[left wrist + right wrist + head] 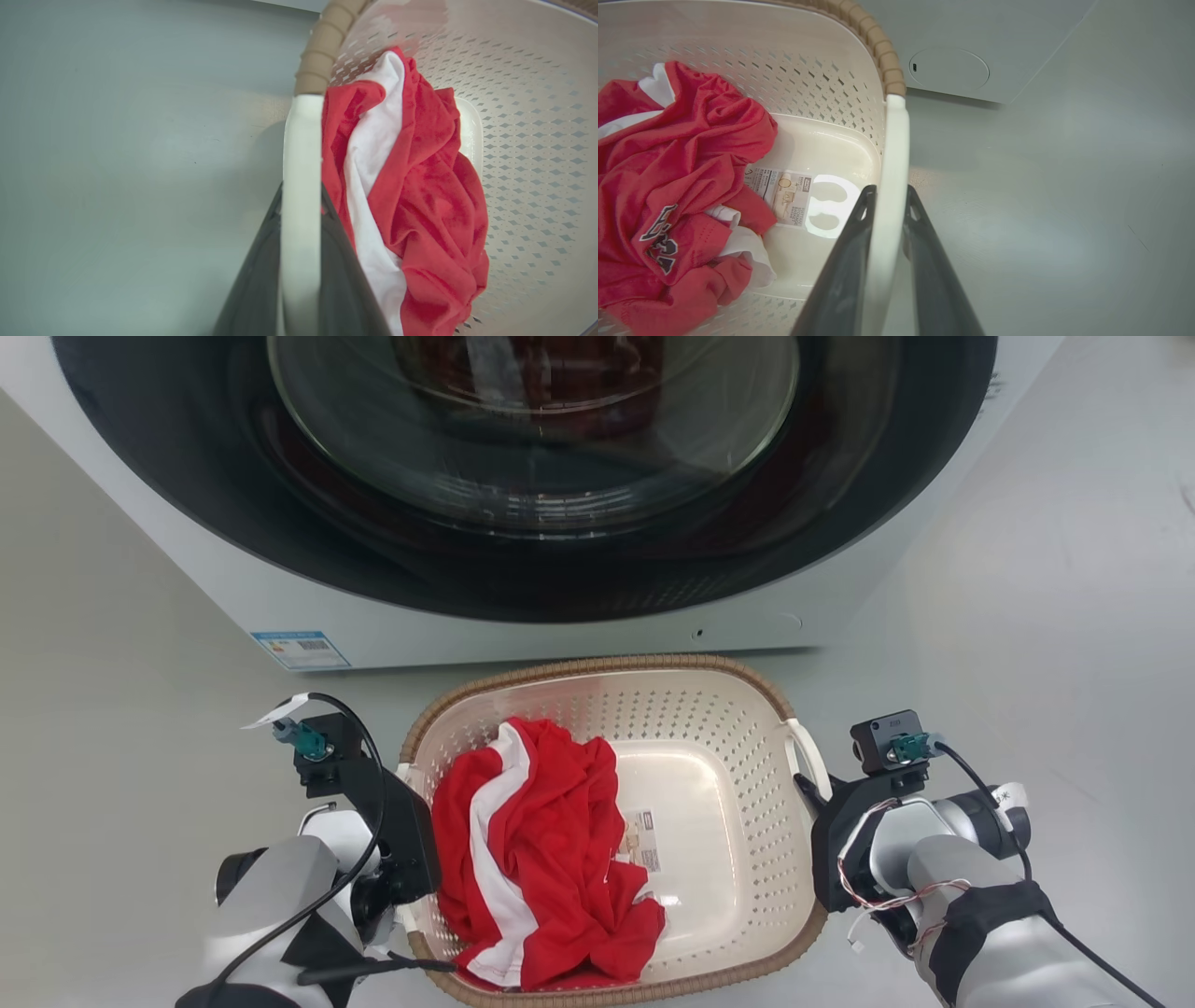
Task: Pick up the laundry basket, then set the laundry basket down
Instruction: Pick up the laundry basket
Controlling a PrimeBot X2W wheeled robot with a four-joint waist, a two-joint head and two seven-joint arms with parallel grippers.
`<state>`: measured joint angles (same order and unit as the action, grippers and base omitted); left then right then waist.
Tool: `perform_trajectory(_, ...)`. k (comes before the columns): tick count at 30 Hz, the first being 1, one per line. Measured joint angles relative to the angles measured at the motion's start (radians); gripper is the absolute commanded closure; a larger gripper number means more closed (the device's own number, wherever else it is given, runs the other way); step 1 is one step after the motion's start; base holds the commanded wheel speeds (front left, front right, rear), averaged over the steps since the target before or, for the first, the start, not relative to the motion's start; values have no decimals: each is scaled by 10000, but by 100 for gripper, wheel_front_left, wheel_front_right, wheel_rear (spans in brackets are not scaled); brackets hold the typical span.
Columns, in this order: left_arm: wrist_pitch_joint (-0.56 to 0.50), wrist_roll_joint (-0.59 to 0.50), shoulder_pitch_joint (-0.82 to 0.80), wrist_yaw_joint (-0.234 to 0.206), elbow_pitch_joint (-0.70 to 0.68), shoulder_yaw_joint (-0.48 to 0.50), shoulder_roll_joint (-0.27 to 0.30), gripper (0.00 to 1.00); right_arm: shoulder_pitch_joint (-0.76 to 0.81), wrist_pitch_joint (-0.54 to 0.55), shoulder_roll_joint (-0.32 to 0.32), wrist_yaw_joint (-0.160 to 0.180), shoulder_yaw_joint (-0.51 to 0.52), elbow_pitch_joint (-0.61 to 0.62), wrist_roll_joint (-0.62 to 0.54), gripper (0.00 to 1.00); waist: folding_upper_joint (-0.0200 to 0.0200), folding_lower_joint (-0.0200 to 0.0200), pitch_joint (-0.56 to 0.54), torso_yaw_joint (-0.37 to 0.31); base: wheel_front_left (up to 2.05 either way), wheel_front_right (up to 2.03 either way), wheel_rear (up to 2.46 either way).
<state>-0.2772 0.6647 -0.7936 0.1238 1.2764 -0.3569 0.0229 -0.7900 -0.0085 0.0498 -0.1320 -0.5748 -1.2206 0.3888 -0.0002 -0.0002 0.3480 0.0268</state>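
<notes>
two grips set: left fingers (261,261) and right fingers (845,270) each clamp narrowly on a white side handle (301,149) of the cream perforated plastic laundry basket (709,709) with brown woven rim, low before the white washing machine (560,635). pick-up step, i judge; next calls for an even, level lift; crumpled red-and-white shirt (551,840) rides inside.

laundry basket (738,728): cream-white, dotted with small perforations | rim (597,665): brown, woven look | handle (301,163): white | garment (560,821): red, white stripe, dark lettering | label (642,840): pale, printed | right gripper (888,191): dark grey fingers (845,270) | washing machine (560,639): white, black door ring | floor (112,616): pale grey
</notes>
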Motion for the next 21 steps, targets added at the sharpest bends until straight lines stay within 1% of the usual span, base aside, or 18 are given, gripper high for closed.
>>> perform_trajectory(15, -1524, 299, 269, -2, 104, -121, 84, 100, 558, 1074, -48, 0, -295, 88, 1191, 100, 1, 1, -1555, -10, 0, 0, 0)
perform_trajectory(21, -1948, 397, 367, -2, 111, -130, 138, 100, 730, 1582, -71, -2, -389, 140, 1672, 100, 1, 2, -2059, -49, 0, 0, 0)
